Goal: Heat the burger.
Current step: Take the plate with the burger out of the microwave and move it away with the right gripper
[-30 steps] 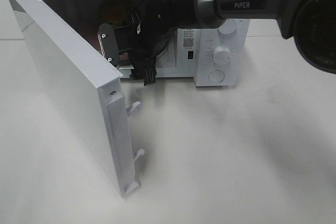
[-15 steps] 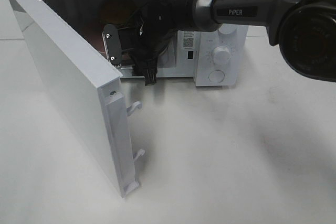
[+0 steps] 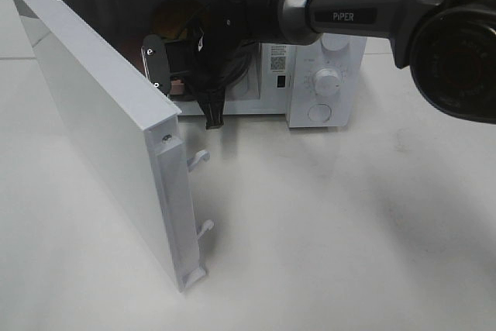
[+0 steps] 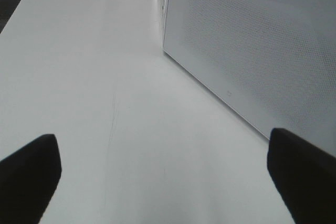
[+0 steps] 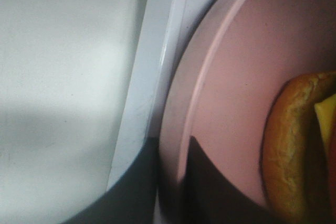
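White table (image 3: 349, 222): matte, pale surface filling most of the frame, with faint scuffs. Resting directly on it: one white microwave (image 3: 325, 75), set at the upper centre of the frame, its door (image 3: 101, 129) swung open toward the lower left, control panel with round dial at right.

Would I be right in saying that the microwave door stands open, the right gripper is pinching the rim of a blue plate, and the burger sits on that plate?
Not quite: the plate is pink, not blue, as the right wrist view shows. The rest holds: the microwave door stands open, the right gripper is closed on the plate's rim, and the burger sits on that plate.
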Controlling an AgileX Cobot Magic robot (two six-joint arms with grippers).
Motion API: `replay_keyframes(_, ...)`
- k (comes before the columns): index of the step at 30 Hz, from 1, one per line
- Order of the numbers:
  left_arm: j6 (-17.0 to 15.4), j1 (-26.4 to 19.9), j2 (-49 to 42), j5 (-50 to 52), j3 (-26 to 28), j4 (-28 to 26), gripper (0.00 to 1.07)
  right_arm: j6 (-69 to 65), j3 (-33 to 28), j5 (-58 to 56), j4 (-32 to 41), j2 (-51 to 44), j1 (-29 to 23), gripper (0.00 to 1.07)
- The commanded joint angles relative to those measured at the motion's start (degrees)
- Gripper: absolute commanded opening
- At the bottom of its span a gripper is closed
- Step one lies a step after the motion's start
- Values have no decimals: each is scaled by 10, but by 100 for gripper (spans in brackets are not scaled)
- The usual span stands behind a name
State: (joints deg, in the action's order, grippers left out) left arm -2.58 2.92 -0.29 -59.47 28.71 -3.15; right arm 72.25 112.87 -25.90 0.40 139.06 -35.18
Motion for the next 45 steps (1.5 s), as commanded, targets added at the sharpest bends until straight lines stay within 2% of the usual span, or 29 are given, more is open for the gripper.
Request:
replay_keyframes(1, -1, 2, -13, 4, -1, 0, 101, -5, 2, -6, 0, -8, 5, 0)
replay_keyframes(10, -1, 2, -13, 4, -1, 0, 101, 14, -19, -17, 1, -44, -2, 0)
replay_keyframes(16, -1, 2, -13, 4, -1, 0, 101, 60, -100, 15, 1, -97, -3, 0)
replay_keyframes(19, -1, 2, -13, 4, -1, 0, 101, 62, -113, 25, 1, -106, -3, 0)
replay_keyframes(21, -1, 2, -13, 4, -1, 0, 101, 77, -167, 68, 1, -138, -3, 0)
replay_keyframes(22, -1, 2, -13, 4, -1, 0, 101, 77, -167, 68, 1, -138, -3, 0)
replay_keyframes(23, -1, 2, -13, 4, -1, 0, 101, 87, -194, 83, 1, -156, -3, 0)
replay_keyframes(35, -1, 2, -13, 4, -1, 0, 101, 125, -291, 117, 18, -220, -5, 0)
replay_keyframes(42, -1, 2, -13, 4, -1, 0, 101, 227, -325, 116, 103, -249, -5, 0)
replay_keyframes(45, -1, 2, -13, 4, -1, 0, 101, 251, -333, 116, 119, -255, -5, 0)
